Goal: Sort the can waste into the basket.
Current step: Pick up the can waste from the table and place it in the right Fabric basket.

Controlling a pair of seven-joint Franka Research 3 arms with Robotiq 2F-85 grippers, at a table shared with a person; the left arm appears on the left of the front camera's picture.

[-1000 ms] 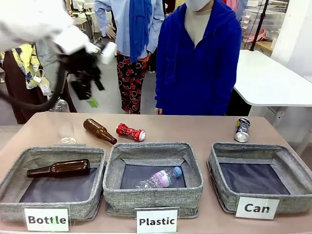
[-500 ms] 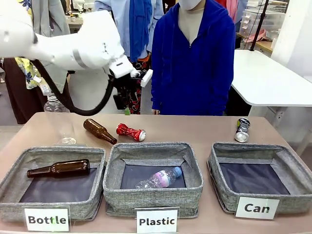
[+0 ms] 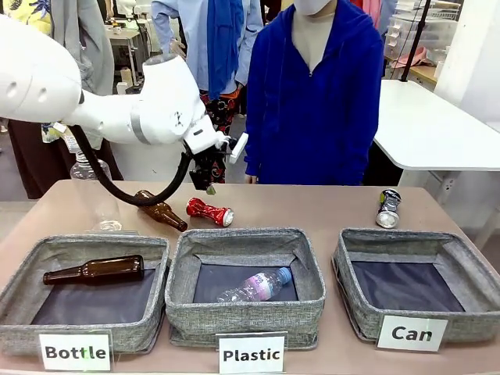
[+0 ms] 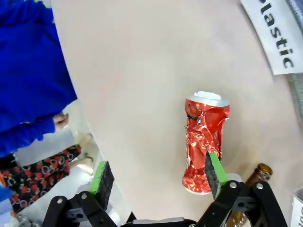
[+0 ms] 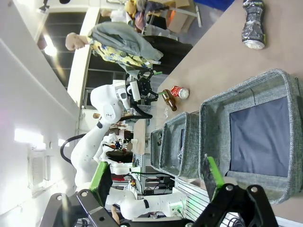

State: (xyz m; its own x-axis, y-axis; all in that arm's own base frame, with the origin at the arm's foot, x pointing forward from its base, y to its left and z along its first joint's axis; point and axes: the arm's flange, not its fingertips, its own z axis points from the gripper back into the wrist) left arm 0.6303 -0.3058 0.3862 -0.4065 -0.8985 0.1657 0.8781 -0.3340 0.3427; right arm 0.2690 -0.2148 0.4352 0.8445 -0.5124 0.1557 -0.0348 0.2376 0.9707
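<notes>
The left arm (image 3: 156,101) has swung in across the tabletop (image 3: 312,205). Its pincer (image 4: 156,175), spread and empty, now hangs over the red can (image 4: 204,137) behind the middle bin (image 3: 246,238). The silver can (image 3: 387,208) lies behind the Can basket (image 3: 400,239), which holds nothing; a first pick-up looks near.

Red can (image 4: 206,142): shiny, silver end. Second can (image 3: 387,208): silver, dark print. Basket (image 3: 406,236): grey weave, dark lining, white label. Counter (image 3: 297,205): pale brown. Fingers (image 4: 214,168): black, green pads.
</notes>
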